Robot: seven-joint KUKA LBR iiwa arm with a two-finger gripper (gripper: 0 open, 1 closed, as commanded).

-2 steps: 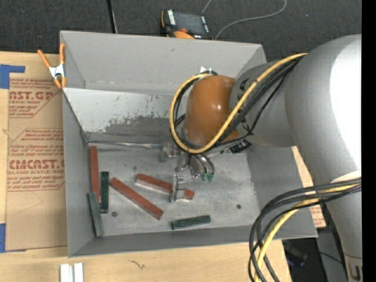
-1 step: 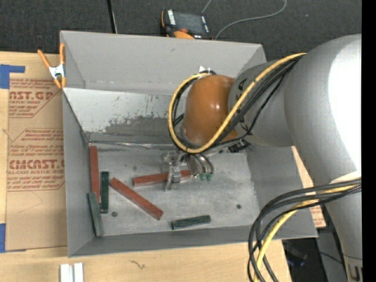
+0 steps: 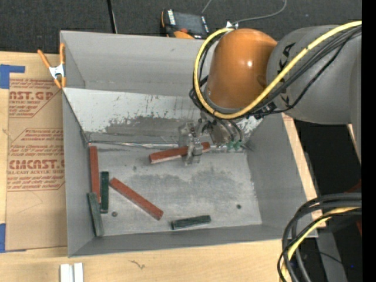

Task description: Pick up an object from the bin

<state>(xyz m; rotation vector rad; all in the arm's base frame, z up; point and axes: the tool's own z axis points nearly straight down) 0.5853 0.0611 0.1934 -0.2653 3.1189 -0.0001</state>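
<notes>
The arm [image 3: 317, 75] reaches in over the right rim of the grey metal bin [image 3: 147, 54], its wrist under a rounded orange cover [image 3: 241, 69] with yellow-and-black cables [image 3: 202, 69] looped round it. Below the cover the gripper [image 3: 195, 150] is down near the bin's floor, towards the back wall and a little right of the middle. Its fingers [image 3: 190, 141] are drawn in narrow on the right end of a flat red-brown stick [image 3: 167, 155]. This stick lies almost level, running from the gripper leftwards towards the middle of the floor, with its left end slightly nearer the front edge. Whether it rests on the floor or is raised just off it is hard to judge from this angle. The other things lie well apart from the gripper, towards the left and front of the bin. A second red-brown stick [image 3: 93, 169] lies along the foot of the left wall, and a dark green stick [image 3: 104, 190] lies just beside it, parallel. A further green bar [image 3: 94, 215] lies in the front left corner, close against the left wall. A longer red-brown stick [image 3: 136, 199] lies slantwise on the floor, from near the green stick down towards the front edge. One more dark green piece [image 3: 191, 222] lies close to the front edge, near its middle.
</notes>
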